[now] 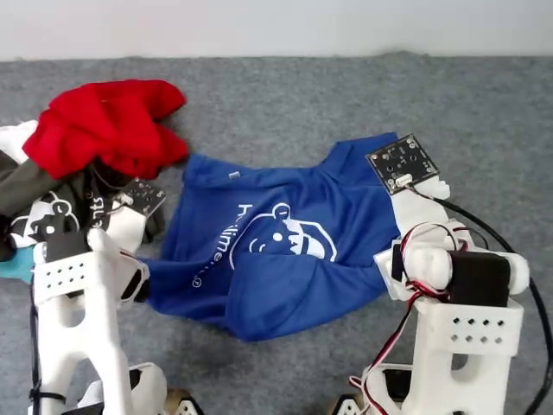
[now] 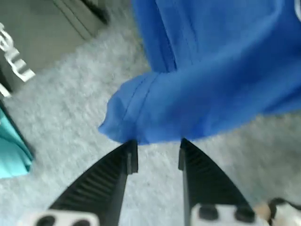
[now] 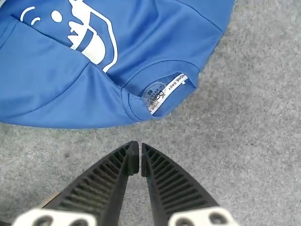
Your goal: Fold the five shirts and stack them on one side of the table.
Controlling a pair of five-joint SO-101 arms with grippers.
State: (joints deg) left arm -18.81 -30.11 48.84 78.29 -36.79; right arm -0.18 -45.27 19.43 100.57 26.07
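Note:
A blue shirt [image 1: 276,246] with a white print lies crumpled in the middle of the grey table [image 1: 285,95]. One corner of the blue shirt's bottom hem ends just in front of my left gripper [image 2: 157,153], which is open and has nothing between its fingers. My right gripper [image 3: 138,159] is shut and empty, hovering over bare table a short way from the blue shirt's collar [image 3: 160,92] and its white label. A red shirt [image 1: 108,125] is bunched at the far left.
A heap of grey, black-and-white and teal shirts [image 1: 43,203] lies at the left edge under the red one, beside the left arm [image 1: 82,277]. The right arm [image 1: 449,277] stands at the blue shirt's right side. Bare grey table lies behind and to the right.

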